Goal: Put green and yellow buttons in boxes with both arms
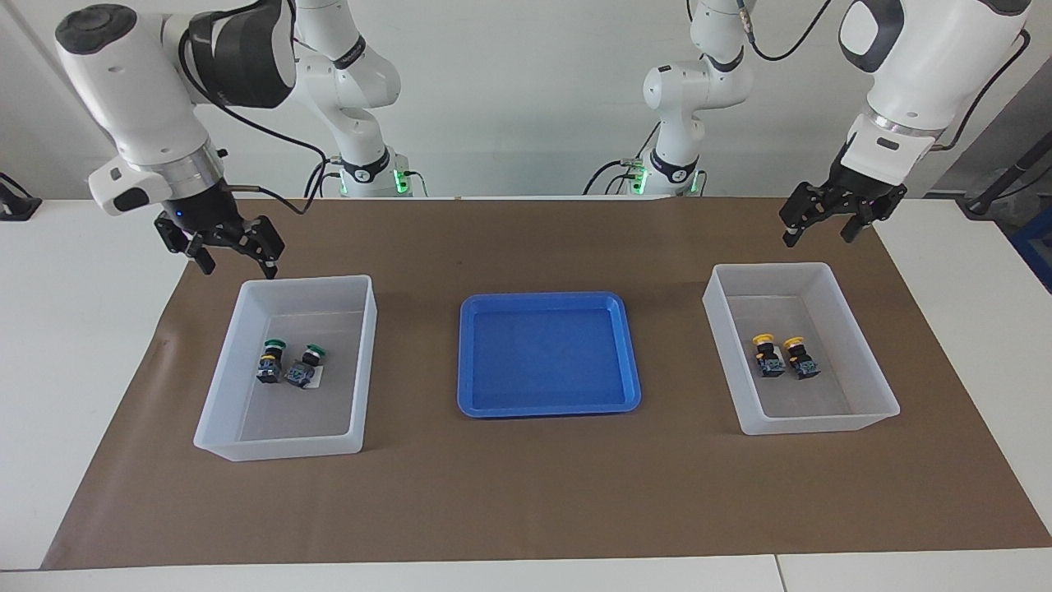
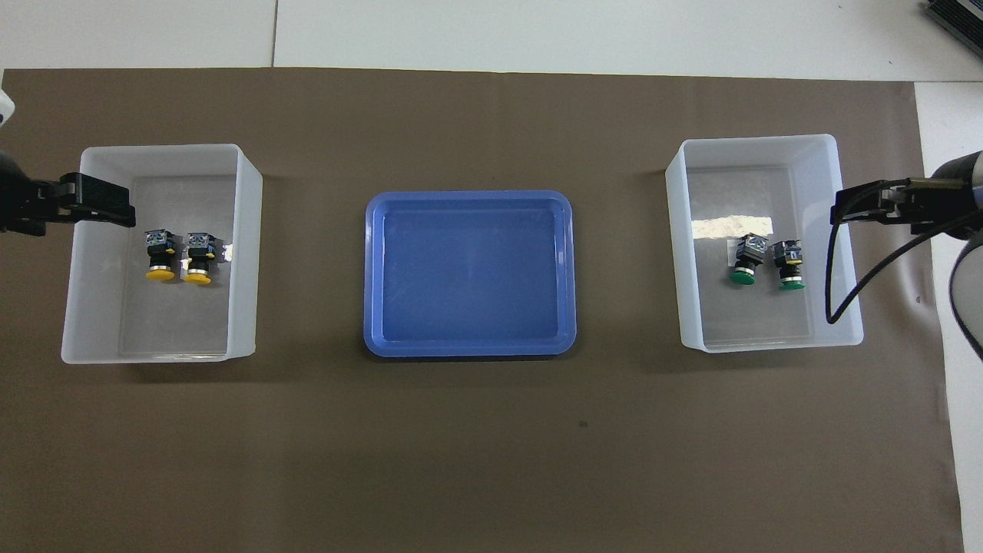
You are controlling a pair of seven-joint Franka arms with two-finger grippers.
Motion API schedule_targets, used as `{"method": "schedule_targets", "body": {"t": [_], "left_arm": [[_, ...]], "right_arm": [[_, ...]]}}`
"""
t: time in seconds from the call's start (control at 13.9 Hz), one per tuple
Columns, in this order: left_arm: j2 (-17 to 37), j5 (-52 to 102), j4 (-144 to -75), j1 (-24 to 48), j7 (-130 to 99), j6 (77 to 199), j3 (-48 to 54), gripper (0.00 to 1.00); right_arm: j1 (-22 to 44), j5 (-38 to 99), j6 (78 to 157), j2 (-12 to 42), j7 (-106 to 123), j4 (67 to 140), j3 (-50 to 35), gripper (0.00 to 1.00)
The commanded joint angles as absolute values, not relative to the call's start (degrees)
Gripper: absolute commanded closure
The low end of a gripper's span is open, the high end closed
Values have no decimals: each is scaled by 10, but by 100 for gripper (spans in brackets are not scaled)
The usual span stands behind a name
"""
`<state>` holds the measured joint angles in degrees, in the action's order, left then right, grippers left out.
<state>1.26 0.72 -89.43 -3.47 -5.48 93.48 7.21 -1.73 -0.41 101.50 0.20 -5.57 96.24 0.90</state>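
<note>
I am holding both grippers, left gripper [image 1: 819,228] and right gripper [image 1: 234,256], empty with fingers apart, above the boxes' [image 1: 881,386] near rims.

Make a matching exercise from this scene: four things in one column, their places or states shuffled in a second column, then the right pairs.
Things:
1. green buttons
2. yellow buttons
3. blue tray
4. right gripper

Places or states:
A. in the box at the left arm's end of the table
B. open, holding nothing
C. lying between the two boxes, nothing in it
D. in the box at the right arm's end of the table

Pairs: 1-D, 2-A, 3-C, 4-B
</note>
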Motion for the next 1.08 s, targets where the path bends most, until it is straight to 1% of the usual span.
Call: {"method": "schedule_targets", "body": {"t": [0.0, 0.14, 0.22, 0.5, 1.01], "left_arm": [[3, -4, -896, -33, -49, 906, 70, 0], [-5, -4, -901, -32, -51, 908, 74, 0], [-9, -4, -904, -31, -50, 906, 74, 0], [-10, -4, -906, -30, -47, 906, 75, 0], [-11, -3, -907, -28, -46, 914, 74, 0]], "right_arm": [[-25, -3, 964, -32, -69, 950, 11, 0], [-32, -7, 900, -42, -62, 918, 11, 0], [-33, -5, 883, -45, -59, 920, 12, 0], [-28, -5, 879, -53, -55, 933, 11, 0], [-25, -9, 863, -46, -52, 924, 5, 0]]}}
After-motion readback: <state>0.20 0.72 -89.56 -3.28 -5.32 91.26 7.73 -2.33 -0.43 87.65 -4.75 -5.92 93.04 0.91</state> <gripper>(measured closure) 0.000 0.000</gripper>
